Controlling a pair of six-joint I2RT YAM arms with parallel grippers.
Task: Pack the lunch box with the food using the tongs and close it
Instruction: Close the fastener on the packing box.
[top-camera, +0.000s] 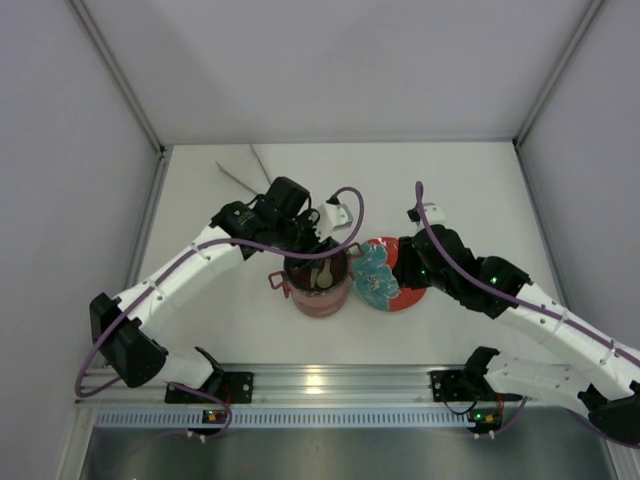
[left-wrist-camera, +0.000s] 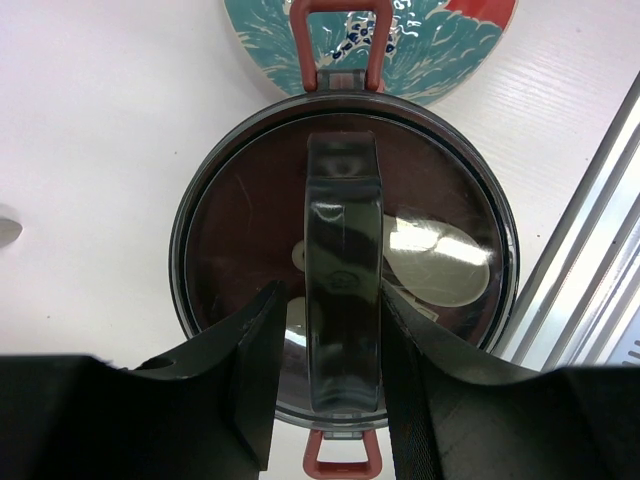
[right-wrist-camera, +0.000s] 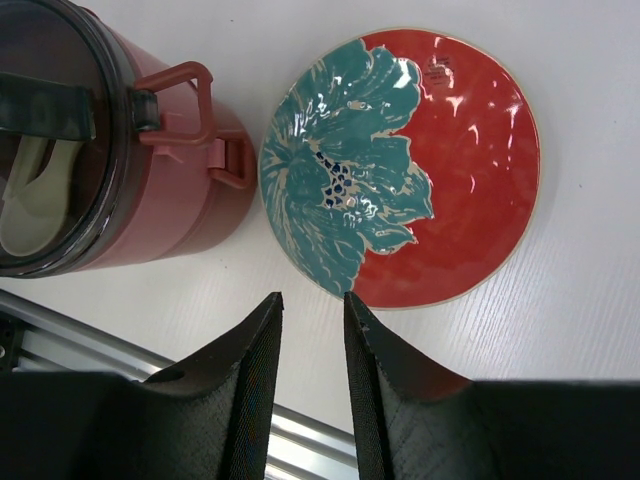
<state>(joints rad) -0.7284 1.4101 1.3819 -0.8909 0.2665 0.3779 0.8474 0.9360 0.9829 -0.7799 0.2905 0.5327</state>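
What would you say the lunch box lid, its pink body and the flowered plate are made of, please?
The lid looks like smoky see-through plastic: pale contents show faintly through it. The pink body seems matte plastic, with moulded clips. The plate looks like glazed ceramic, judging by sharp glossy highlights, though melamine is possible.
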